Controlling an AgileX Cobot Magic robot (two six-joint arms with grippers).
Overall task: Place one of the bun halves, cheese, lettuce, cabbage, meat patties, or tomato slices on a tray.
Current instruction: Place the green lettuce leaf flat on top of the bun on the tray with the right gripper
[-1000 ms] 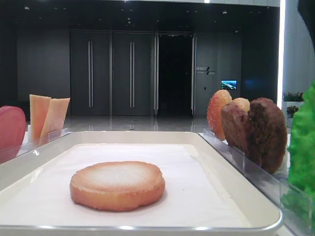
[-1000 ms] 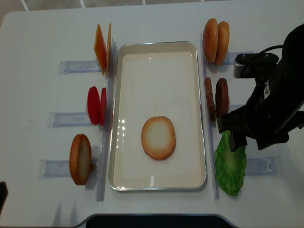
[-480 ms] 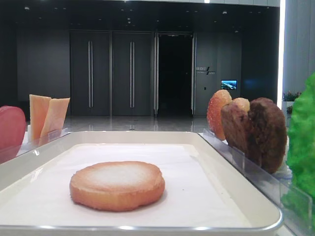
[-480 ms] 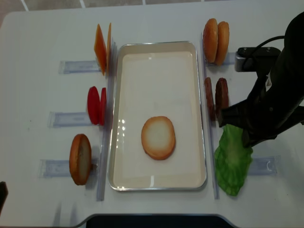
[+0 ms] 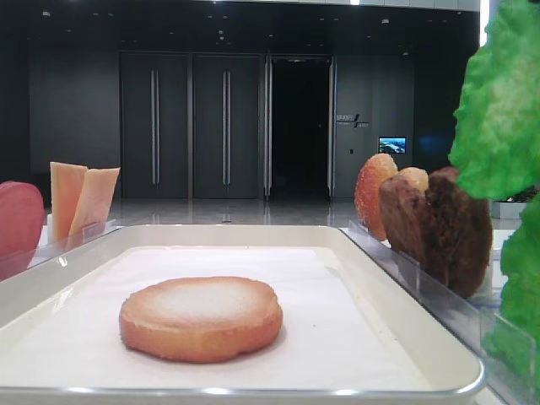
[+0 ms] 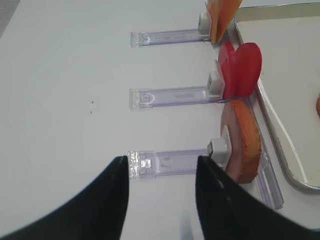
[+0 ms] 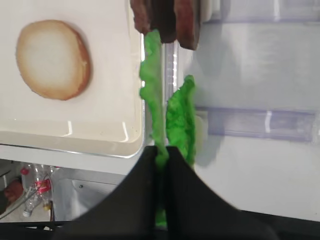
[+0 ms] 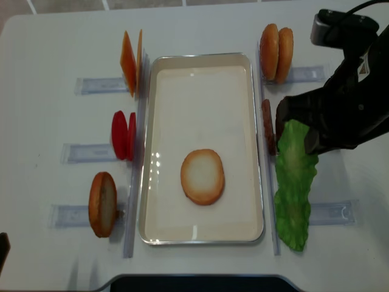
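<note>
Green lettuce [image 8: 294, 182] is dangling from the right hand [image 7: 161, 159], whose fingers are pinching one leaf edge thinly, at the right of the overhead view beside the tray [image 8: 200, 233]. A second leaf [image 7: 181, 120] is hanging right alongside it in the wrist view, so both may be coming up together, or the floppy leaf may be slipping free of such a narrow bite. It is also brushing close to the meat patties [image 7: 165, 17] and could be tipping them. Compared with a second ago, the hand is now clamped shut and the leaf is riding higher, filling the upper right of the low view. One bun half [image 8: 202, 176] is lying on the tray. The left hand [image 6: 160, 200] is waiting wide apart over the worktop [image 6: 65, 100].
</note>
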